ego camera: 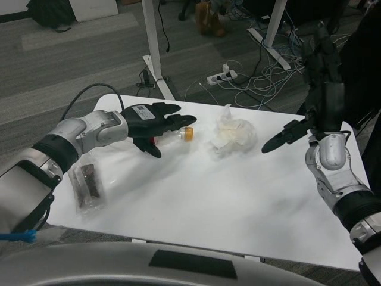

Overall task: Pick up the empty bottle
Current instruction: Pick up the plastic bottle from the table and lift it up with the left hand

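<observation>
The empty bottle [174,131] is clear plastic with an orange cap [187,133]. It lies sideways in my left hand [150,121], cap pointing right, at the back left of the white table [226,202]. The fingers wrap over most of its body, so only the neck end shows. A shadow falls on the table under it; whether it touches the table I cannot tell. My right hand [321,77] is raised upright over the table's right edge, fingers apart and holding nothing.
A crumpled white tissue [233,134] lies just right of the bottle cap. A clear packet with a dark snack [88,185] sits near the left edge. Cables and a power strip [223,76] lie on the floor behind the table.
</observation>
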`<state>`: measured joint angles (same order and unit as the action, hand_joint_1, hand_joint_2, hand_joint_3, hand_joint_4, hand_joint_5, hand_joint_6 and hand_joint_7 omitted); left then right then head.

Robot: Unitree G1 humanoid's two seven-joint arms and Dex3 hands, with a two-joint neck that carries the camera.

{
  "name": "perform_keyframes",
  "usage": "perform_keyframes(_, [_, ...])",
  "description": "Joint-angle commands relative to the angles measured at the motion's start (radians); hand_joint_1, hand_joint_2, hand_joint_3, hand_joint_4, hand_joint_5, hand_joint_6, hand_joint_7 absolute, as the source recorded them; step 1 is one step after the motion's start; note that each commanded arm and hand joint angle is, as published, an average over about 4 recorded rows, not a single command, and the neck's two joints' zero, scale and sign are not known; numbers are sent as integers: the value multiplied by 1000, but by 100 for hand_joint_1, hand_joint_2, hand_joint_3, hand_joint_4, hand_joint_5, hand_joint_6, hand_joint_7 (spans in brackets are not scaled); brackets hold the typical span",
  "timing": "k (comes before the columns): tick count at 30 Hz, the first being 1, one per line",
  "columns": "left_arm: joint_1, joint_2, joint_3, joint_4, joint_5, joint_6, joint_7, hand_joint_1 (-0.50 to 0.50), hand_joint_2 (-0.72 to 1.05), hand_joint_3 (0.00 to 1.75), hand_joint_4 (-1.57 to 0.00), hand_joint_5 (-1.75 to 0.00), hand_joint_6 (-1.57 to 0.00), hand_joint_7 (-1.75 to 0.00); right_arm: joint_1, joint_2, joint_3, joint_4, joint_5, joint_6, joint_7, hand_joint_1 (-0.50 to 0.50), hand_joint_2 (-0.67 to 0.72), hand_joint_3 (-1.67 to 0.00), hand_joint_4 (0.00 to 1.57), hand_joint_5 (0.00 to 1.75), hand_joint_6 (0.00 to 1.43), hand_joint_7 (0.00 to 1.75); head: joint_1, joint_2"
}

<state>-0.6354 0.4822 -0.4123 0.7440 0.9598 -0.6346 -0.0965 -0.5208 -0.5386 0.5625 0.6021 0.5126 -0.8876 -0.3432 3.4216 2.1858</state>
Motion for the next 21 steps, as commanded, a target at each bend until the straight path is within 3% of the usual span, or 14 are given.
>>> perform_keyframes(1, [22, 4, 5, 15, 12, 9, -15, -50, 105, 9, -15, 0, -5, 0, -4, -9, 0, -5, 6, -13, -5, -42, 53, 0, 0, 0, 0, 0, 1, -2])
perform_keyframes(9, [36, -3, 37, 22, -2, 34, -28, -50, 105, 9, -16, 0, -5, -5, -4, -9, 1, -5, 7, -13, -5, -42, 53, 0, 0, 0, 0, 0, -2, -7])
perform_keyframes(11, [39, -4, 41, 22, -11, 43, -35, -50, 105, 13, -22, -10, -10, -14, -4, -9, 1, -5, 7, -14, -5, -42, 53, 0, 0, 0, 0, 0, -2, -8])
perform_keyframes(14, [45, -6, 41, 23, -41, 72, -53, -50, 105, 17, -48, -69, -37, -56, -4, -10, 2, -5, 7, -14, -5, -42, 53, 0, 0, 0, 0, 0, -2, -8])
perform_keyframes(15, [47, -7, 40, 25, -54, 83, -61, -50, 105, 20, -62, -92, -54, -79, -4, -11, 2, -5, 7, -14, -5, -42, 53, 0, 0, 0, 0, 0, -2, -8])
perform_keyframes(18, [54, -12, 37, 28, -98, 120, -86, -50, 96, 33, -100, -133, -94, -129, -4, -11, 1, -7, 8, -14, -5, -42, 53, 0, 0, 0, 0, 0, -2, -8])
perform_keyframes(21, [69, -25, 63, 26, -127, 139, -98, -50, 87, 39, -136, -167, -118, -157, -4, -12, 2, -7, 10, -14, -5, -43, 53, 0, 0, 0, 0, 0, 1, -10])
